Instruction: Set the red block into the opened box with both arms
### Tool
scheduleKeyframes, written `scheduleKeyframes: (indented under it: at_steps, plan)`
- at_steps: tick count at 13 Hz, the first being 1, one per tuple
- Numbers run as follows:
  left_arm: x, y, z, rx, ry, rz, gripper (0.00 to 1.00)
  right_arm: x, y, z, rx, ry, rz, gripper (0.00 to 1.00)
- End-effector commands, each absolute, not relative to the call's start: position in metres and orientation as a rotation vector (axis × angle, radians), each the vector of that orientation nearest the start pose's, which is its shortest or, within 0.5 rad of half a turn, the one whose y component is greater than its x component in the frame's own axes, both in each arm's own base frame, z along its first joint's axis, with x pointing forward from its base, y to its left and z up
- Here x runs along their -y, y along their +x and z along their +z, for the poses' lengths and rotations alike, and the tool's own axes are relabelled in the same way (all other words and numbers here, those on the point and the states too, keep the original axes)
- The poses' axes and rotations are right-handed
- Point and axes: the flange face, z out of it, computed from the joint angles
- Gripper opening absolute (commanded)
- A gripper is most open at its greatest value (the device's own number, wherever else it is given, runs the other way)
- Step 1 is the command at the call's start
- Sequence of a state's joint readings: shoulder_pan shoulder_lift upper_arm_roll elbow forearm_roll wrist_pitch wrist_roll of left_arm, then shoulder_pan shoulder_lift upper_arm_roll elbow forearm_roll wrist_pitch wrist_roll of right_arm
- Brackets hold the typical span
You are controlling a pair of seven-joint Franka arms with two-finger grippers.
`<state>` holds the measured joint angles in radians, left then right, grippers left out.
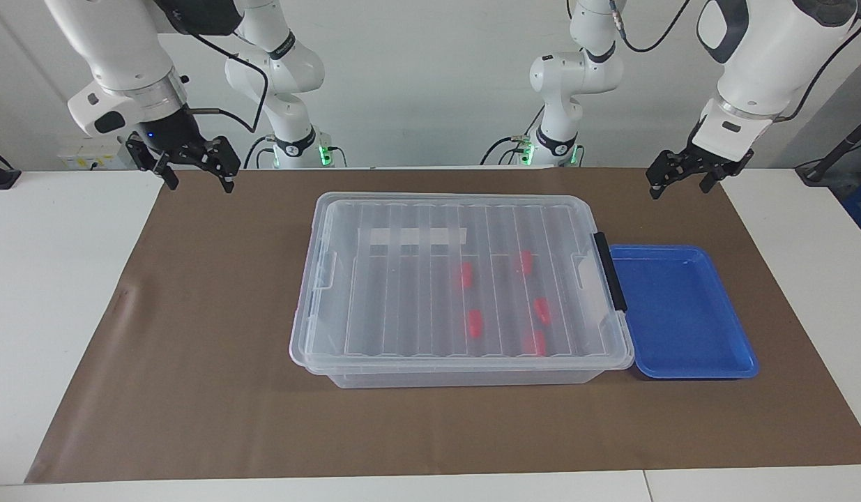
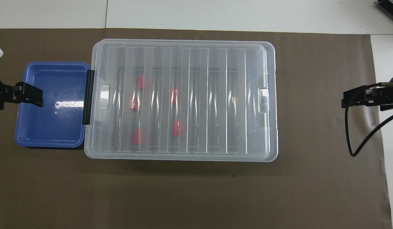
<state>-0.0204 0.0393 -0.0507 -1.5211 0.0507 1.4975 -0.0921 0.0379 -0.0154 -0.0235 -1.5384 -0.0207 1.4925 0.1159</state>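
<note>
Facing view, lower centre: clear storage box on brown mat, ribbed lid seated shut on top. Five red blocks seen through lid, lying inside box, toward its black handle. Just beside handle, centre right of frame: shallow blue tray, nothing in it. Upper left of frame: right gripper raised over mat's corner, fingers spread, grasping nothing. Upper right of frame: left gripper likewise raised, released, nothing held. Both well apart from box
</note>
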Motion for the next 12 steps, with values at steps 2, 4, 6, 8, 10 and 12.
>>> scheduleKeyframes:
  at_steps: [2,4,6,8,10,12]
  plan:
    - [0.032,0.555,0.626,0.046,-3.090,0.081,1.00,-0.003,0.526,0.632,-0.184,-3.168,0.075,1.00]
    - [0.032,0.555,0.626,0.046,-3.090,0.081,1.00,-0.001,0.528,0.634,-0.171,-3.157,0.051,1.00]
    - [0.032,0.555,0.626,0.046,-3.090,0.081,1.00,-0.001,0.527,0.635,-0.166,-3.154,0.052,1.00]
    - [0.032,0.554,0.625,0.046,-3.090,0.084,1.00,0.000,0.527,0.641,-0.158,-3.149,0.079,1.00]
    - [0.032,0.554,0.626,0.046,-3.090,0.082,1.00,0.010,0.525,0.643,-0.153,-3.108,0.106,1.00]
    - [0.032,0.553,0.627,0.049,-3.090,0.077,1.00,0.014,0.525,0.643,-0.166,-3.108,0.101,1.00]
